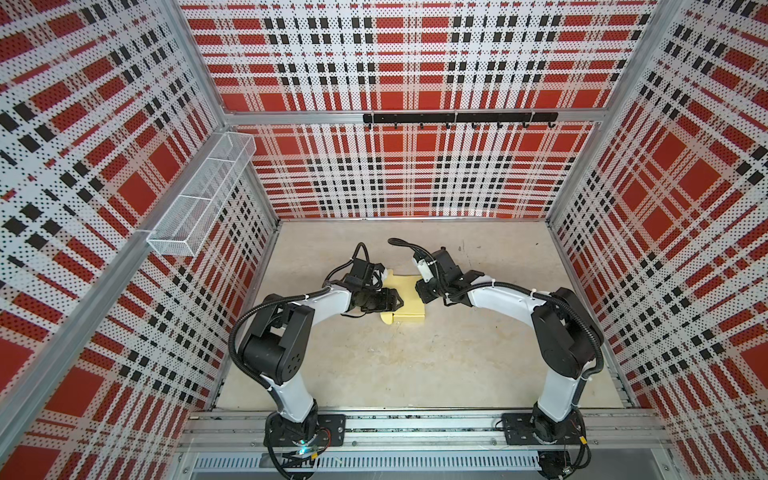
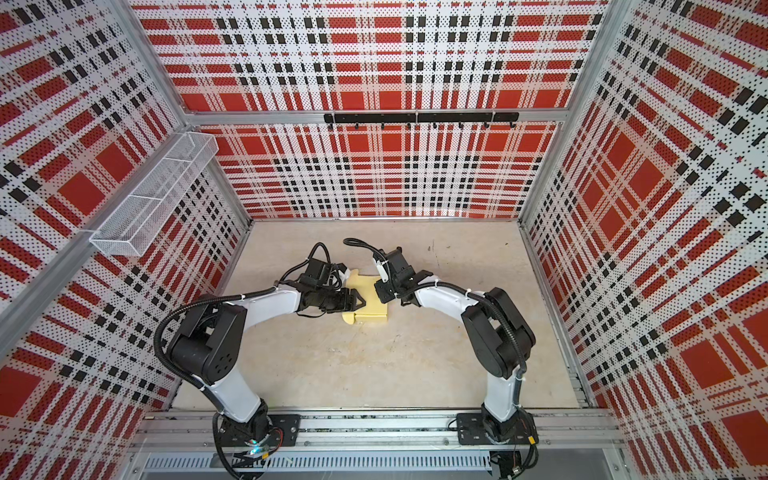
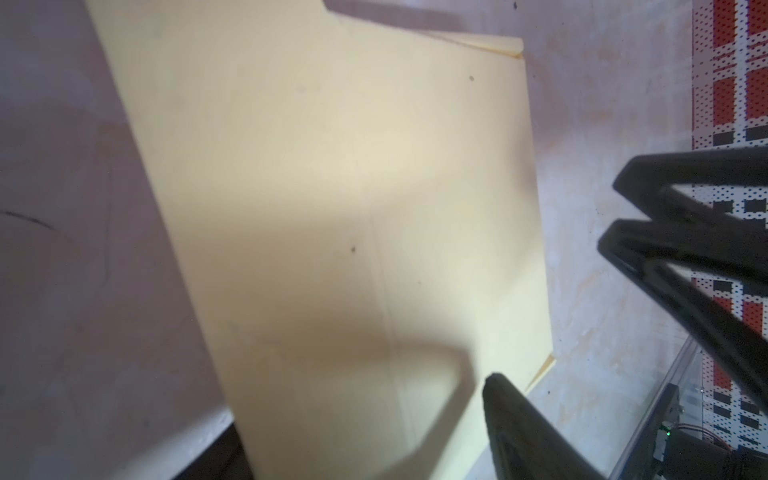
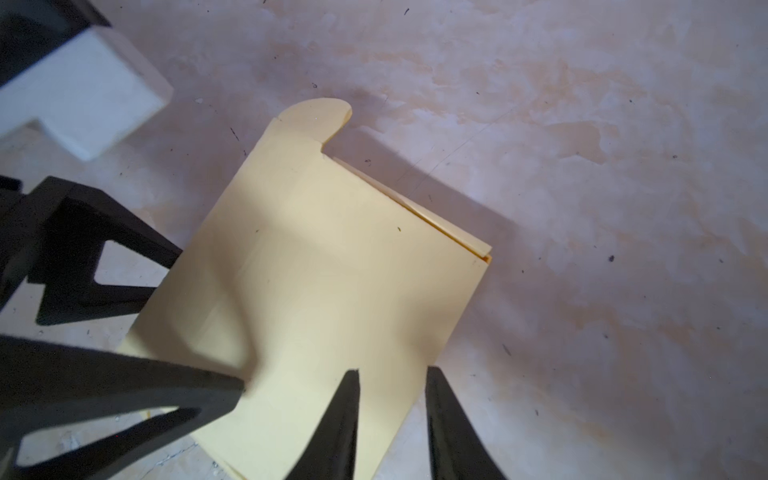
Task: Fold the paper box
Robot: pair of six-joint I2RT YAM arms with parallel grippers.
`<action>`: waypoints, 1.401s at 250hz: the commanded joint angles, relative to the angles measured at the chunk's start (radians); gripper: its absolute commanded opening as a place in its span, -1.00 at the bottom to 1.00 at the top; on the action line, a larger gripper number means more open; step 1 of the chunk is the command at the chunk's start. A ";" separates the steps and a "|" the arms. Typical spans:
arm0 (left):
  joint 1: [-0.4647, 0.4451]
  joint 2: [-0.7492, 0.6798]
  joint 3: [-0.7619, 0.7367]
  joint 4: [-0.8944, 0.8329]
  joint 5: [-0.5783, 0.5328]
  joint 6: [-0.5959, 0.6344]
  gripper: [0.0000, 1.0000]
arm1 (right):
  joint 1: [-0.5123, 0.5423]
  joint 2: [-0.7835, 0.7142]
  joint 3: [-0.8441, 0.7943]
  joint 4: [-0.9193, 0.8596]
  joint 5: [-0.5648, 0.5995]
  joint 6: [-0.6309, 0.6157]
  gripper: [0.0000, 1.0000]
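Finds the pale yellow paper box lying flat on the table, a rounded tab at one corner. Has the left gripper released, fingers spread, with the box's left edge between them. Has the right gripper slightly parted over the opposite edge, clamping nothing.

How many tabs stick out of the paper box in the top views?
2: a far tab at the box's far left corner, a near tab at its near left corner. Others may be hidden.
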 commanded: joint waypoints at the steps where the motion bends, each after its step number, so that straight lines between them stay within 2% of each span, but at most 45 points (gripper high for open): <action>1: 0.017 -0.063 -0.029 0.022 -0.007 -0.033 0.51 | -0.014 0.050 0.080 -0.018 -0.014 0.035 -0.40; 41: 0.071 -0.132 -0.063 0.040 -0.040 -0.023 0.51 | -0.011 0.101 0.157 -0.022 -0.057 0.040 -0.41; 48: 0.109 -0.137 -0.071 0.047 -0.049 -0.023 0.51 | -0.008 0.112 0.164 -0.013 -0.064 0.036 -0.41; 86: 0.179 -0.143 -0.065 0.043 -0.060 0.000 0.52 | 0.020 0.173 0.253 -0.077 -0.054 0.006 -0.41; 123: 0.205 -0.120 -0.040 0.033 -0.048 0.023 0.58 | 0.042 0.237 0.296 -0.101 -0.047 -0.032 -0.41; 156: 0.201 -0.103 -0.012 0.011 0.005 0.020 0.67 | 0.044 0.267 0.303 -0.096 -0.104 -0.047 -0.41; 190: 0.188 -0.066 -0.009 0.007 0.023 0.017 0.69 | 0.054 0.292 0.292 -0.084 -0.150 -0.121 -0.41; 271: 0.173 -0.005 0.010 0.003 0.087 -0.079 0.59 | 0.073 0.271 0.212 -0.177 -0.253 -0.268 -0.49; 304: 0.149 -0.015 0.002 0.017 0.059 -0.035 0.59 | 0.083 0.205 0.121 -0.150 -0.299 -0.322 -0.49; 350: 0.124 -0.060 0.084 -0.071 -0.038 0.156 0.60 | 0.083 0.109 0.078 -0.169 -0.268 -0.329 -0.45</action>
